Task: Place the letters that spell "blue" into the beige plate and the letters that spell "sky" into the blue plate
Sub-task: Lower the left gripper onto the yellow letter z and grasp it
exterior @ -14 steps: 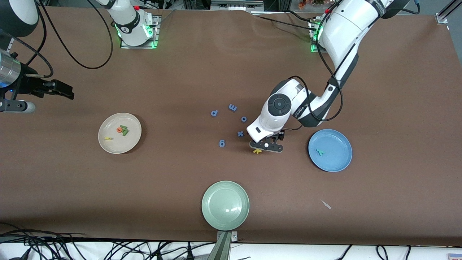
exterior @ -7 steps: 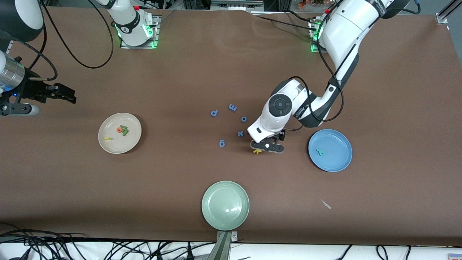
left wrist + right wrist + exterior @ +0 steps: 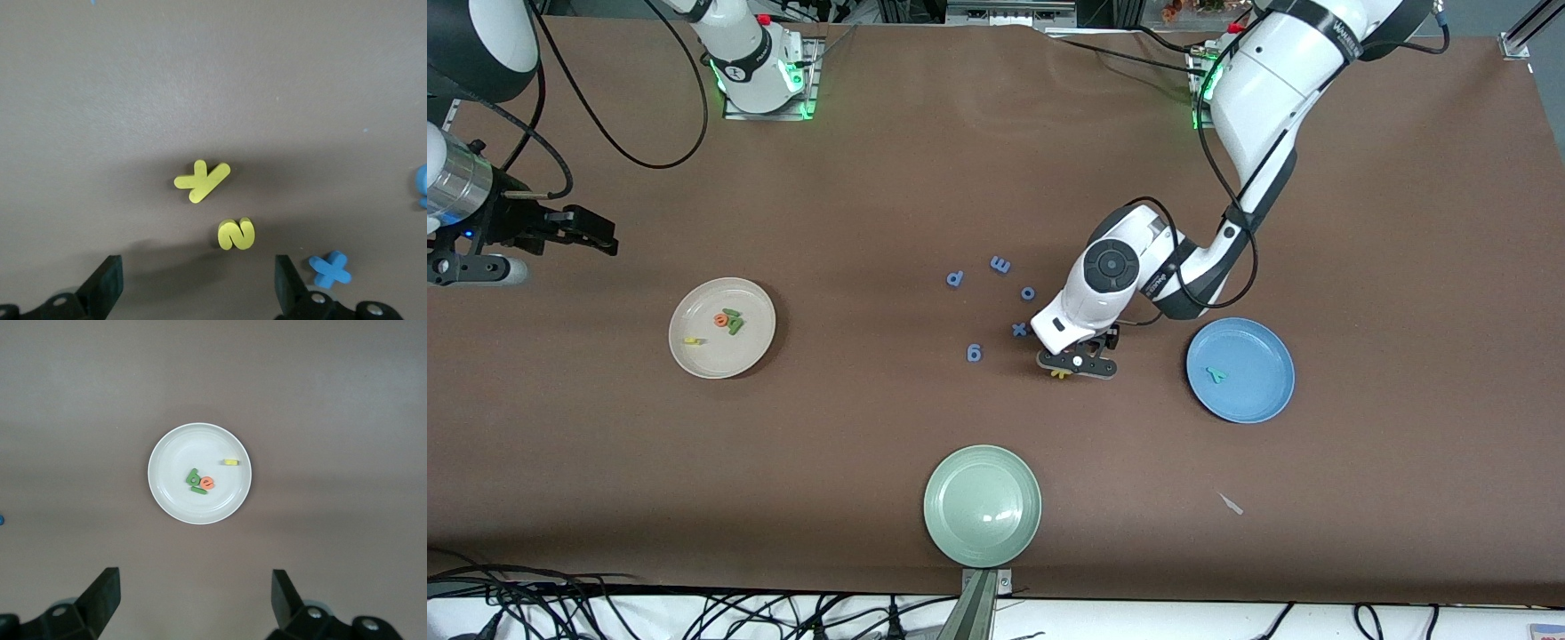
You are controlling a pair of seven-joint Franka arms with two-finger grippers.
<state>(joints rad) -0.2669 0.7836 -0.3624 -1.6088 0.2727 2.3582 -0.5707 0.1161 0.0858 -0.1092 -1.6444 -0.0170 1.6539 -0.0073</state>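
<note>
The left gripper [image 3: 1076, 364], fingers wide, hovers over yellow k [image 3: 201, 180] and s [image 3: 236, 234]; the right gripper [image 3: 193, 600], also wide, waits high over the table, the beige plate [image 3: 167, 447] under its camera.

No brand lettering is readable.

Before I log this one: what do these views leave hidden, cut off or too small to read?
- Front view: the left gripper covers the yellow s and most of the yellow k.
- Front view: the letters in the beige plate are too small to read; so is the teal y in the blue plate.
- Left wrist view: a blue letter is cut off by the edge.
- Right wrist view: the yellow u shows only as a sliver.
</note>
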